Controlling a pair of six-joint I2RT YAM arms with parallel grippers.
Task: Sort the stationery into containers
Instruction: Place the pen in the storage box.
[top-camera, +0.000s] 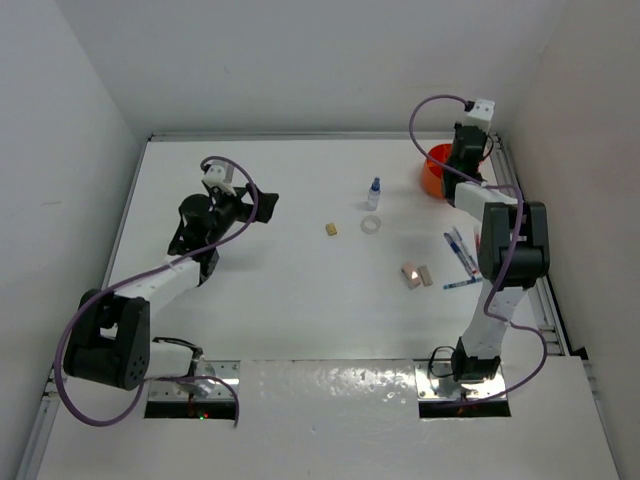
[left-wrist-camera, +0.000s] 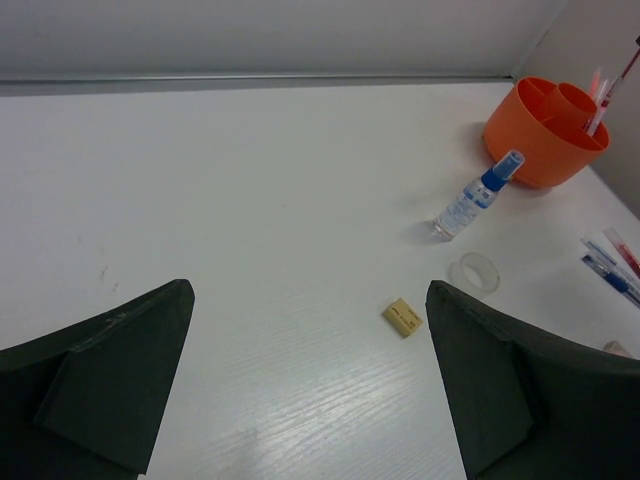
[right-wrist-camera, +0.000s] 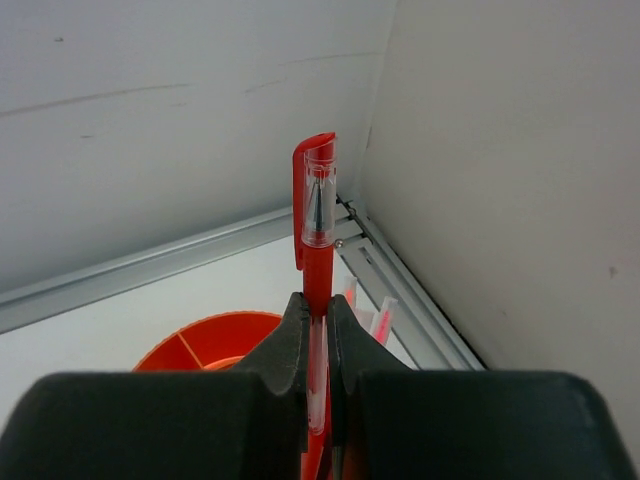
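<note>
The red pen (right-wrist-camera: 318, 240) is thin, with a red cap and clip and a clear part where the dark tip shows through. The right gripper (right-wrist-camera: 318, 330) has its 2 fingers pressed closed on the pen's body and holds it upright, cap up, above the orange tub (right-wrist-camera: 225, 338). The tub is round, with inner dividers, and stands at the far right corner of the table (top-camera: 280, 300). Pink pens (right-wrist-camera: 372, 316) stand in it already.

The left gripper (left-wrist-camera: 308, 292) hangs over the left part of the table with its jaws wide apart and nothing between them.

On the table, the small clear bottle (left-wrist-camera: 468, 203) with a blue cap stands upright near the tub. The clear tape ring (left-wrist-camera: 476, 272) lies just beside it, and a tan eraser (left-wrist-camera: 403, 316) lies near the ring. 2 more erasers (top-camera: 417, 275) lie side by side closer to the right arm, and blue pens (top-camera: 460, 252) lie at the right edge.

The table is white with a faint wood grain. The walls are plain and pale, and a metal rail (right-wrist-camera: 150, 265) runs along the far edge.

The bottle has a label and the tan eraser has some print, both too small to read.
</note>
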